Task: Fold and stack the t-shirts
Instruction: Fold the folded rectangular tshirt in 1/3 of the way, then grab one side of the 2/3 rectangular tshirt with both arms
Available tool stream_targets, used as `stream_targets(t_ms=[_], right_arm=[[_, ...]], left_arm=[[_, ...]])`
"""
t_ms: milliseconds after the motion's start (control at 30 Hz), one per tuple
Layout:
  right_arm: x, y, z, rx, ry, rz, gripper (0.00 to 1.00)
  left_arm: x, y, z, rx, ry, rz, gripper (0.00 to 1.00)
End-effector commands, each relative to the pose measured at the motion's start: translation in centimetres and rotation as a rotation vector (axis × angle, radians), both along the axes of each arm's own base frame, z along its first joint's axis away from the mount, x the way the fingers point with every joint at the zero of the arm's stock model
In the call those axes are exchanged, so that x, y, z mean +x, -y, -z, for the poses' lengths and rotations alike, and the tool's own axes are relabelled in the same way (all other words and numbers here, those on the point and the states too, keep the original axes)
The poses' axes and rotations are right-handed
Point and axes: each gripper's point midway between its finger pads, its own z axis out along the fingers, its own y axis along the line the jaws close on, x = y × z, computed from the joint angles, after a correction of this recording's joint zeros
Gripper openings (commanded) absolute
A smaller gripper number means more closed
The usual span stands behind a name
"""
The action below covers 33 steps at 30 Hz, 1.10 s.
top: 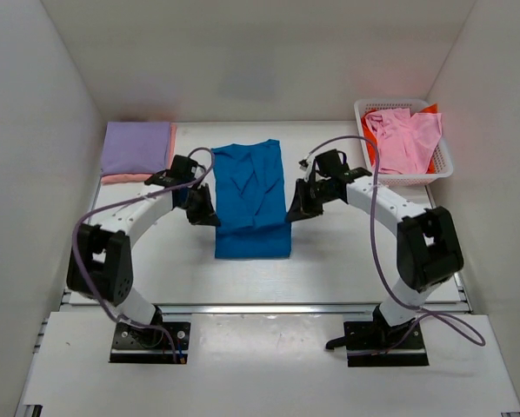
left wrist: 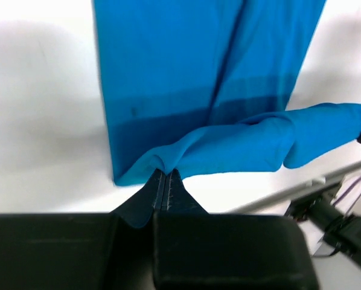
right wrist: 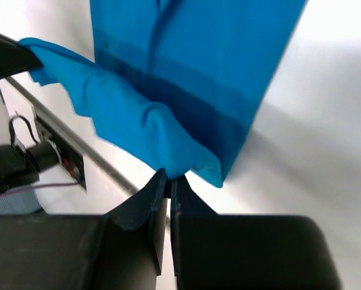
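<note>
Closest to me, the left tool point(left wrist: 166, 175) and right tool point(right wrist: 170, 180) were each pinched tight on a bottom-hem corner of the blue collared t-shirt point(top: 251, 195). The hem sagged between them, lifted off the worktop point(top: 347, 252). My guess is they held it that way to carry it up toward the collar for a half-fold. The rest of the shirt lay flat mid-worktop. Further back on the left, a folded lavender t-shirt point(top: 136, 148) sat on a salmon t-shirt point(top: 121, 179), so that's the stack. At the far right, the white mesh basket point(top: 443, 156) held the pink t-shirt point(top: 403, 139) and the orange-red t-shirt point(top: 431, 109), presumably waiting.
</note>
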Motion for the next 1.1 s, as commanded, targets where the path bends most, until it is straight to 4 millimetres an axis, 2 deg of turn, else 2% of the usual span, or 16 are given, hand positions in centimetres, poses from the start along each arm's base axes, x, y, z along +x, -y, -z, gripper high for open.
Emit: stream_targets(t_ms=[0,200,233,300,367,400,500,567,633,700,733,767,833,933,967,1067], right_arm=[[2.7,-0.2,-1.1,0.019,0.052,-0.04,0.0],[6.4,-0.7,0.6,0.006,0.04,-0.048,0.0],[7.0,-0.9,0.8,0.007,0.037,-0.05,0.03],[8.1,-1.3,1.1,0.017,0.041,-0.053,0.16],[9.6,-1.6,0.2,0.043,0.088,-0.035,0.28],[10.6,-2.0,-0.8,0.069,0.125,-0.013,0.3],[12.7,-1.2,-2.7,0.097,0.215,0.08,0.38],[12.6,-0.4,-2.9,0.064,0.23,0.111,0.41],[11.5,0.6,-2.4,0.028,0.209,0.116,0.44],[9.3,1.4,-0.5,0.001,0.159,0.116,0.46],[7.7,2.1,0.6,-0.012,0.124,0.123,0.47],[7.2,2.2,-0.1,-0.008,0.142,0.128,0.48],[4.3,2.7,1.8,-0.023,0.081,0.129,0.49],[0.9,3.0,3.4,-0.047,0.004,0.139,0.5],[0.4,2.7,3.0,-0.044,0.014,0.138,0.51],[-2.1,2.1,4.5,-0.027,-0.03,0.139,0.51]], left_arm=[[3.4,0.0,-1.1,-0.026,0.061,0.018,0.0],[5.9,-1.0,0.5,-0.011,0.027,-0.016,0.0],[5.9,-1.0,1.0,-0.011,0.017,-0.018,0.03],[6.7,-1.5,1.4,-0.024,0.026,-0.059,0.23],[7.9,-2.0,1.0,-0.096,0.042,-0.134,0.43],[9.1,-2.0,0.2,-0.13,0.1,-0.15,0.47],[10.6,-2.2,-1.9,-0.241,0.175,-0.253,0.42],[10.9,-2.5,-2.7,-0.242,0.212,-0.283,0.43],[9.7,-2.6,-2.4,-0.211,0.206,-0.282,0.48],[7.5,-2.5,-0.8,-0.163,0.159,-0.257,0.48],[5.9,-2.5,0.1,-0.131,0.133,-0.24,0.49],[4.9,-2.7,0.7,-0.112,0.112,-0.236,0.48],[1.4,-2.7,2.6,-0.066,0.08,-0.226,0.49],[-1.8,-3.1,4.4,-0.023,0.054,-0.266,0.52],[-2.5,-3.2,4.9,-0.003,0.045,-0.266,0.51],[-4.2,-3.0,6.1,0.015,0.022,-0.272,0.5]])
